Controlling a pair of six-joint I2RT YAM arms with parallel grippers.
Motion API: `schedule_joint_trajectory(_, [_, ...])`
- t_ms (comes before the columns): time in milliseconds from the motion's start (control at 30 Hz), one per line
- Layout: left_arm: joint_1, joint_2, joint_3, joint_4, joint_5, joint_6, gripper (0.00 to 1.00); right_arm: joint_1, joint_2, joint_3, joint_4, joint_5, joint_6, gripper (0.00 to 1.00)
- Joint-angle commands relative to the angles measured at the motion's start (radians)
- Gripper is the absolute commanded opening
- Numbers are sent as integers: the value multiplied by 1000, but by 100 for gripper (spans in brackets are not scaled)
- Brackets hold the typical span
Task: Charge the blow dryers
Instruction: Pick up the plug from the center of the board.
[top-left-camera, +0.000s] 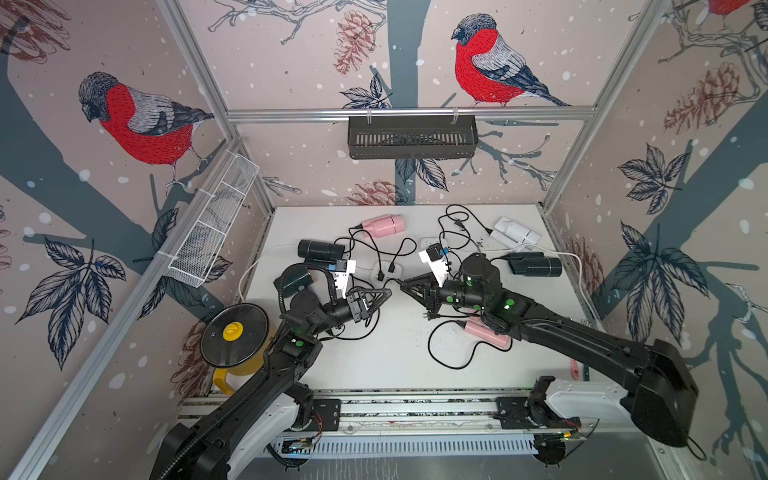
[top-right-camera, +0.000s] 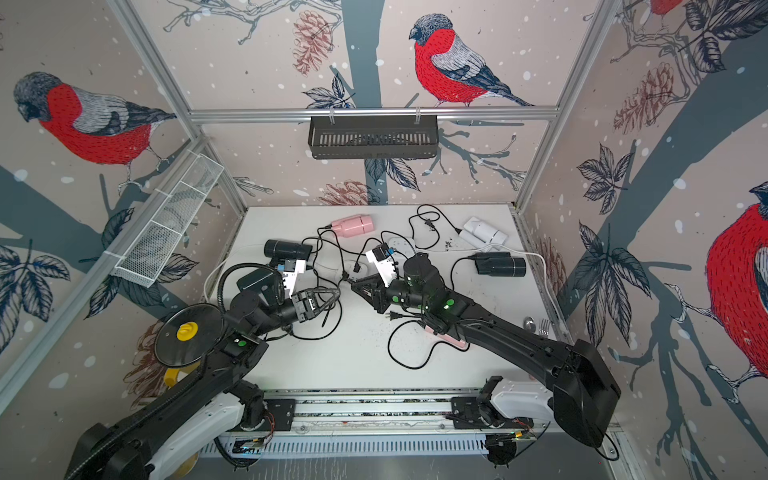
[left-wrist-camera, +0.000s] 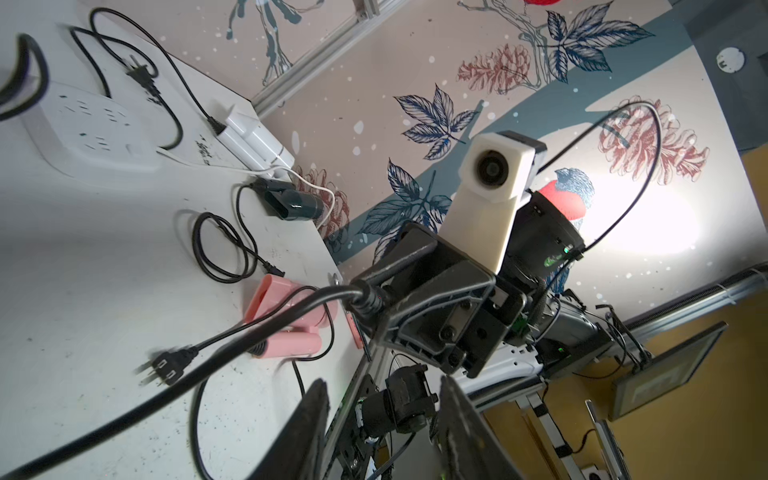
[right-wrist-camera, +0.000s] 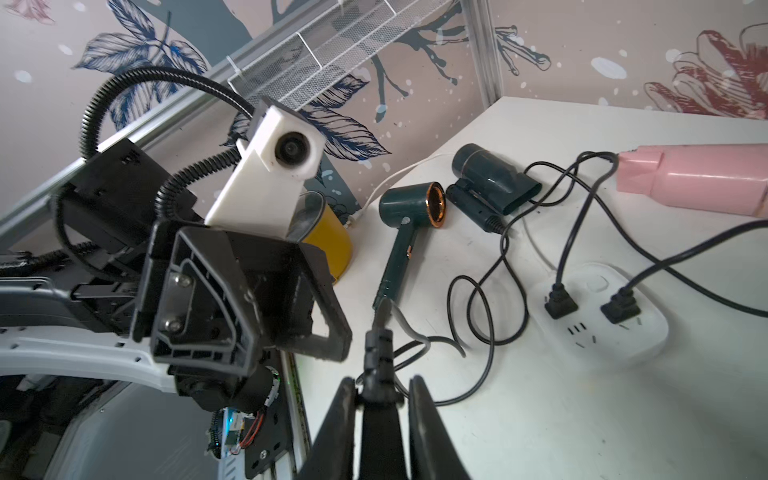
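Handing off cord (right-wrist-camera: 376, 345), prob.: right gripper (right-wrist-camera: 381, 383) clenched on ribbed end, left gripper (left-wrist-camera: 382, 386) released, empty. Close left square on cord, keep slack, then aim for power strip (right-wrist-camera: 640, 328).

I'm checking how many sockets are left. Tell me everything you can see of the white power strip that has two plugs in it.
The white rounded-square plastic power strip lies flat on the white table. Its top face is smooth, with softly rounded corners and a faint oval button near one edge. Two black plugs stand side by side in it, their thin black cords trailing away across the table. Next to them, at least one further set of slots is empty. A thin white cable meets its far edge.
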Motion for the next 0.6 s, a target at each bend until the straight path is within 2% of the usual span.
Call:
schedule_joint_trajectory(0, [-33,28,-14,144,-14,-26,45,-22,-4,-25,152,-135,95,16])
schedule_joint_trajectory(167, [-41,74,-56,329,-60,-78,45,-35,9,-33,197,-224,135,17])
schedule_joint_trajectory(400, [-42,144,-54,483,-83,-103,45,-49,13,-60,259,-292,184,17])
schedule_joint_trajectory(567, [-48,177,-37,506,-62,-86,44,-52,38,-79,297,-316,210,17])
